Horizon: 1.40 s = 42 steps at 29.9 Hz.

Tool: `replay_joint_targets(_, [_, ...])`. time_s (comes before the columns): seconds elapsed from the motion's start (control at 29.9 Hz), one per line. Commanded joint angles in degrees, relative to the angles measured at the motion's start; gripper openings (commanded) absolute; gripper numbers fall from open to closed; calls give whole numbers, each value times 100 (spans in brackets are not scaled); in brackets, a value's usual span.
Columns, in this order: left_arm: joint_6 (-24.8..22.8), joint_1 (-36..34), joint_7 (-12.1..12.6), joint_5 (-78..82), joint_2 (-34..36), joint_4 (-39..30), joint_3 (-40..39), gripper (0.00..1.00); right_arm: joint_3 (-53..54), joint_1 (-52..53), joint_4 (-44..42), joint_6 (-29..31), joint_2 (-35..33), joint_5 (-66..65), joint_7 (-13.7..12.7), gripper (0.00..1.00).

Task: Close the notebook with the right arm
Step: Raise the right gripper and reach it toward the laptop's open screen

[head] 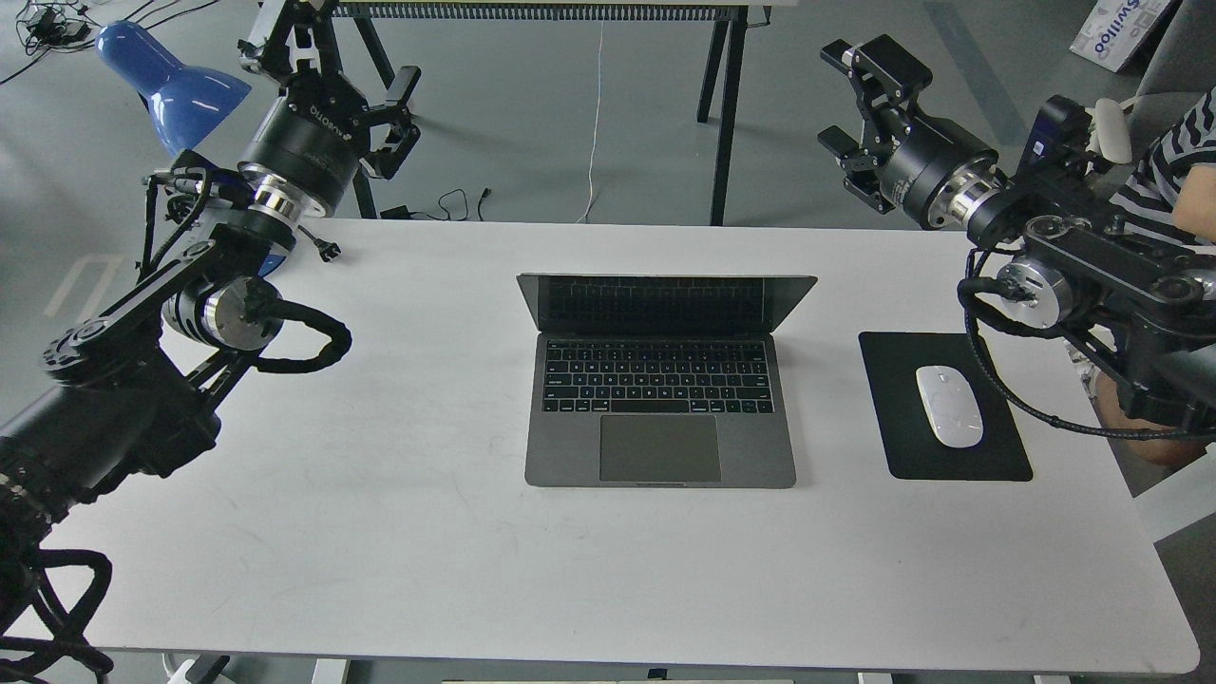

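Above table's far-right corner, right gripper [841, 100] open-fingered.

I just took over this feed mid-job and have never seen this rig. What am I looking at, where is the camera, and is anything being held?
This single picture is from the robot's own head, looking forward and down at a white table. The two black jointed limbs are its arms. The left gripper hangs near the blue lamp; the right gripper hangs above the table's far right corner. Both are open and hold nothing. In the middle lies the notebook, lid up, screen dark. To its right is a black pad with a white mouse on it. A person in a striped shirt sits at the right edge.
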Motion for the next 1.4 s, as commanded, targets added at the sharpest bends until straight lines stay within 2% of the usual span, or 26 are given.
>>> replay_joint_targets(0.0, [0,0,0,1,-9,0,0,100,-374,137,-224,2,226,-4,0,100])
replay_joint_targets(0.27, [0,0,0,1,0,0,0,100,-901,286,-918,55,885,5,-122,100])
replay_joint_targets(0.5, [0,0,0,1,0,0,0,100,-1271,321,-1244,90,1263,-4,-114,100])
replay_joint_targets(1.37, [0,9,0,1,0,0,-26,100,-1518,312,-577,99,1255,23,-123,100])
